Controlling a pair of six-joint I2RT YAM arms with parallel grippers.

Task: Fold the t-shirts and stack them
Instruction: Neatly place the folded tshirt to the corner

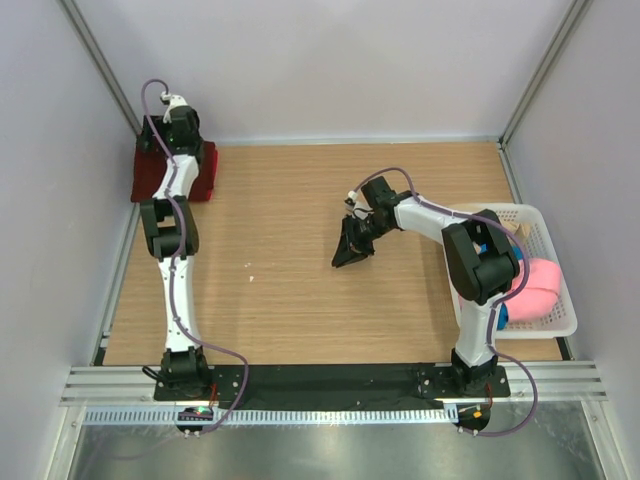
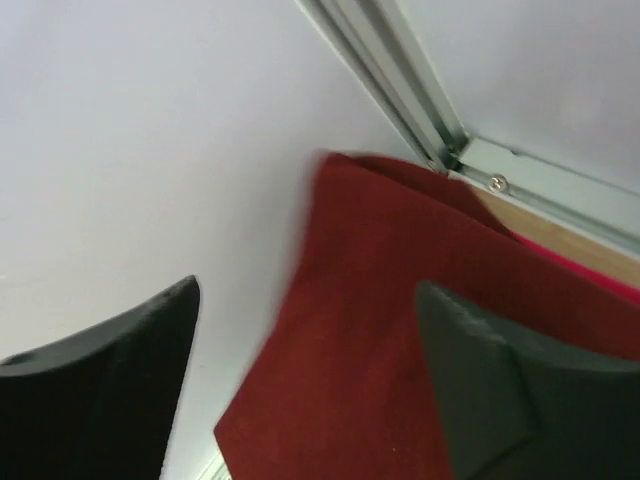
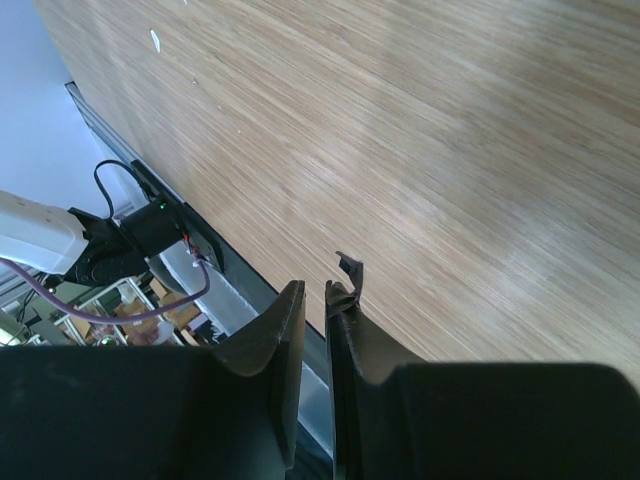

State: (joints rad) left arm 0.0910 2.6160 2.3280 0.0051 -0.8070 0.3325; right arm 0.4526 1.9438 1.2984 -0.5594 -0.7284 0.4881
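Note:
A folded dark maroon t-shirt [image 1: 150,182] lies in the far left corner of the table on top of a crimson-red one [image 1: 208,168]. My left gripper [image 1: 170,135] hovers over this stack with its jaws open and nothing between them. In the left wrist view the maroon cloth [image 2: 380,330] fills the gap of the left gripper [image 2: 310,380], and a crimson edge [image 2: 600,278] shows at the right. My right gripper [image 1: 352,250] is shut and empty above the bare middle of the table; it also shows in the right wrist view [image 3: 315,295]. A pink t-shirt [image 1: 535,290] and a blue one [image 1: 500,312] lie in the basket.
A white slatted basket [image 1: 545,222] stands at the right edge of the wooden table [image 1: 280,260]. Grey walls and a metal frame post [image 2: 400,90] close in the far left corner right beside the stack. A black rail [image 1: 330,378] runs along the near edge.

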